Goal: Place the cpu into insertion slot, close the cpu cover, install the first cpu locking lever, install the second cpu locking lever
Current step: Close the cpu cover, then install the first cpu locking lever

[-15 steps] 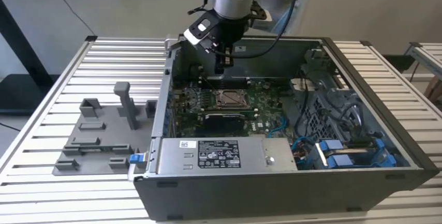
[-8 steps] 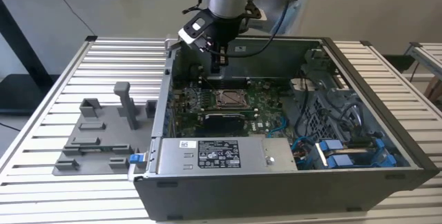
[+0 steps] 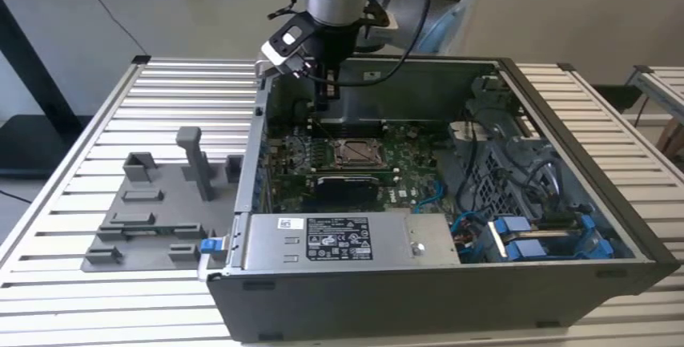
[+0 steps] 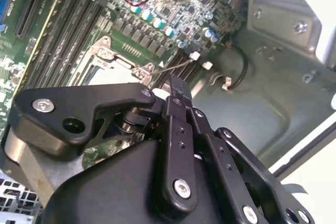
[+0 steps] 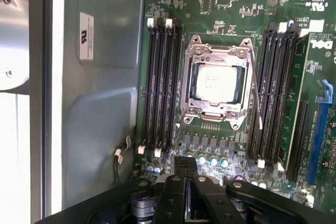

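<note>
Gripper (image 5: 185, 163) hovers near one cpu (image 5: 216, 81) framed by one cpu cover (image 5: 217, 51).

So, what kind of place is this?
Probably a robotics lab or test bench: an open computer case lies on a slatted table, a grey fixture plate beside it, and the gripper hangs over its motherboard.

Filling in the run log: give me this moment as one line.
tool: shut, empty, over motherboard | cpu: in insertion slot | cpu cover: down over cpu | levers: state unclear

A robotics lab — open computer case (image 3: 428, 299) on slatted bench (image 3: 182, 90).
</note>
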